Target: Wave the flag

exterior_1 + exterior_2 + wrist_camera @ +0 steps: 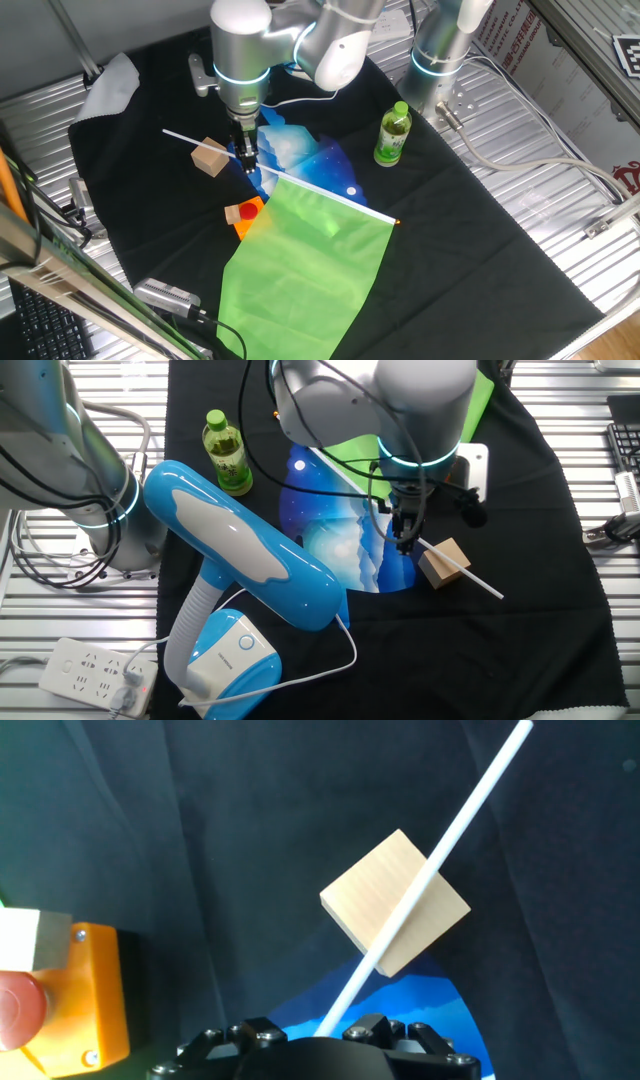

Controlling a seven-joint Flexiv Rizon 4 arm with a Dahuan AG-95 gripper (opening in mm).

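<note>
Gripping the long thin white stick of the bright light-green flag (310,265), my gripper (246,160) has its jaws clamped on it. Its sheet lies on the black cloth (480,230); the stick crosses a pale wooden block (395,902).

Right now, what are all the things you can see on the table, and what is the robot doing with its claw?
Bright light-green sheet flag on a thin white stick: one, middle of the black cloth, stick resting across the block.
Pale wooden block: one, tan, under the stick.
Blue and white starry cloth: one, beneath the arm.
Green plastic bottle: one, upright, beside the blue cloth.
Orange box with a red button: one, at the flag's edge.
Blue and white desk lamp: one, at the table's edge.
White power strip: one, beside the lamp.
Claw: one, dark, closed on the stick.
</note>
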